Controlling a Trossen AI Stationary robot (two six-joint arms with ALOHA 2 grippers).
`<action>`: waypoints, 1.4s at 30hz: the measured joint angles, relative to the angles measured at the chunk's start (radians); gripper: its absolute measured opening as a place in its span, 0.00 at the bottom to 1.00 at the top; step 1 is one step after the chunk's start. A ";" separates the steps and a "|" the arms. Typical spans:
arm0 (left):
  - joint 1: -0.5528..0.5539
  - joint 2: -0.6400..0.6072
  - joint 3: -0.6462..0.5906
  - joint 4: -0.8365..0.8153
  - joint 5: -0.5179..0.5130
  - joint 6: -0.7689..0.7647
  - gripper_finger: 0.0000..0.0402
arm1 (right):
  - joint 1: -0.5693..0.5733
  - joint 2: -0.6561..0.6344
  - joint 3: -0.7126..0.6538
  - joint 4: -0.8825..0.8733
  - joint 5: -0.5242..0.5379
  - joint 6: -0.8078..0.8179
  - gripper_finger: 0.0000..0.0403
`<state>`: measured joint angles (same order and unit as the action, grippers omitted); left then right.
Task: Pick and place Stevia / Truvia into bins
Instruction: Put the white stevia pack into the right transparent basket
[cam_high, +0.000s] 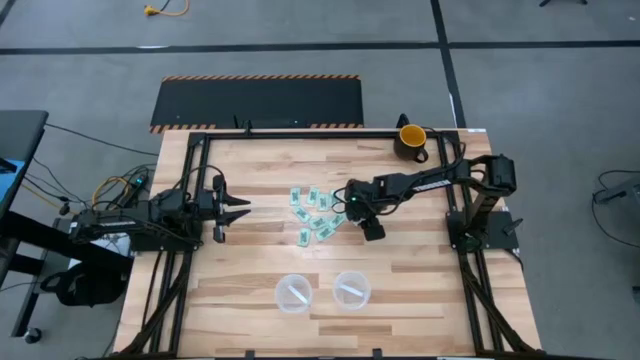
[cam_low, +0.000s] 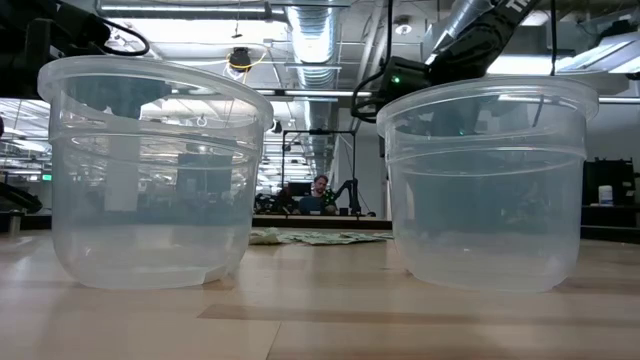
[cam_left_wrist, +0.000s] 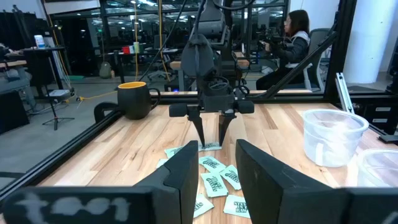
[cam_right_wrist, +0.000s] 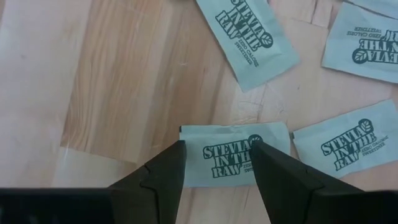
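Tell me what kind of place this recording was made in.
Probably a robotics lab or open workshop. The light wooden table sits in a black metal frame on grey concrete, exposed ceiling ducts run overhead, and a seated person works at another rig behind.

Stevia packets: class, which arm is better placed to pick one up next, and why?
The right. Its gripper is down over the Stevia packets, fingers open astride one packet. The left gripper waits open, raised well away from the pile.
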<state>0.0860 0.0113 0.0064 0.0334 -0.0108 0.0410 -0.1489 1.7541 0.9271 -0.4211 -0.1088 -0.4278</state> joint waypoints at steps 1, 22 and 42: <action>0.000 0.000 0.000 0.000 0.000 0.000 0.24 | -0.003 -0.001 -0.004 0.005 -0.004 0.000 0.44; 0.000 0.000 0.000 0.000 0.000 0.000 0.24 | -0.003 0.000 -0.014 0.013 -0.024 0.008 0.26; 0.000 0.000 0.000 0.000 0.000 0.000 0.24 | 0.015 -0.133 0.074 -0.150 -0.021 0.042 0.05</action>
<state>0.0859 0.0113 0.0063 0.0330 -0.0109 0.0410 -0.1341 1.6214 1.0013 -0.5709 -0.1300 -0.3861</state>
